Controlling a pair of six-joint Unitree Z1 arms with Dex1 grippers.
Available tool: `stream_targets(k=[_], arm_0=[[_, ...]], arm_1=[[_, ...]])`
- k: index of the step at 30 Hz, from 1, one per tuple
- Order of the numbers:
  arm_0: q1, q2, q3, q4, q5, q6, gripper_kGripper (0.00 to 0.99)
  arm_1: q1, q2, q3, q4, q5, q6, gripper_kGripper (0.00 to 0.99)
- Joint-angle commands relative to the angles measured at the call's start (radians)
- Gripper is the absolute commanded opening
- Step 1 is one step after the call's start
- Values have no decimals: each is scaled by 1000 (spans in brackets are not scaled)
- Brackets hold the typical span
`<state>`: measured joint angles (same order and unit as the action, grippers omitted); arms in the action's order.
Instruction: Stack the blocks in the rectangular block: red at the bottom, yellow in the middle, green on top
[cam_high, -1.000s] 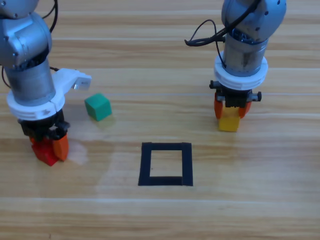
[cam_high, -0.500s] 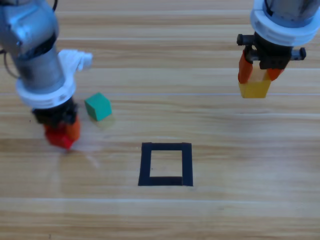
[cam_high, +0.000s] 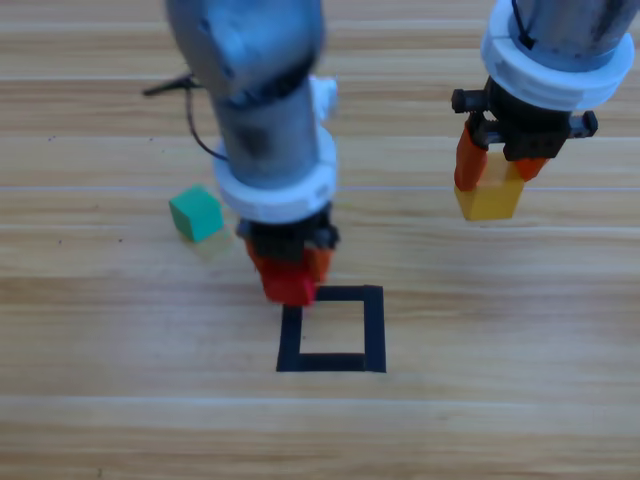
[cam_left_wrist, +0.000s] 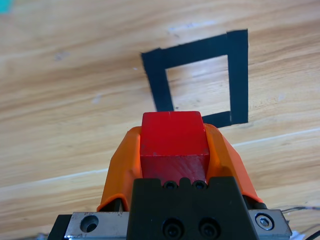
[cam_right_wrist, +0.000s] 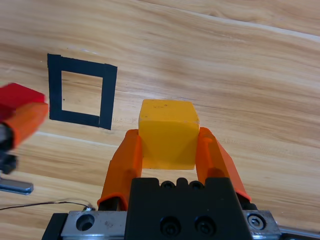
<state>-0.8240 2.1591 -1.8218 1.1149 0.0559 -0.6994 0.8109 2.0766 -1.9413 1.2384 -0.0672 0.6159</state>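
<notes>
My left gripper (cam_high: 288, 272) is shut on the red cube (cam_high: 289, 285), held in the air over the upper left corner of the black tape rectangle (cam_high: 374, 330). In the left wrist view the red cube (cam_left_wrist: 173, 145) fills the space between the jaws, with the tape rectangle (cam_left_wrist: 238, 75) beyond it. My right gripper (cam_high: 492, 182) is shut on the yellow cube (cam_high: 489, 198), raised above the table to the upper right of the rectangle. The right wrist view shows the yellow cube (cam_right_wrist: 167, 133) gripped, and the rectangle (cam_right_wrist: 108, 95) off to the left. The green cube (cam_high: 196, 213) lies on the table at the left.
The wooden table (cam_high: 500, 400) runs all round the tape outline. A black cable (cam_high: 195, 115) hangs off the left arm. The left arm's grey body (cam_high: 265, 110) stands between the green cube and the right arm.
The left arm has swung right from the table's left side to the rectangle's corner with the red cube in it. The right gripper lifted the yellow cube off the table and now holds it raised.
</notes>
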Motion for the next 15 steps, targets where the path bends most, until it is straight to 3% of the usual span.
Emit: stream_targets(k=[1, 15], arm_0=[[-95, 145, -93, 59, 16, -84, 41], [-107, 226, -185, 100, 2, -195, 44]], arm_1=[[24, 73, 7, 15, 6, -16, 0], [25, 97, -4, 15, 4, -18, 0]])
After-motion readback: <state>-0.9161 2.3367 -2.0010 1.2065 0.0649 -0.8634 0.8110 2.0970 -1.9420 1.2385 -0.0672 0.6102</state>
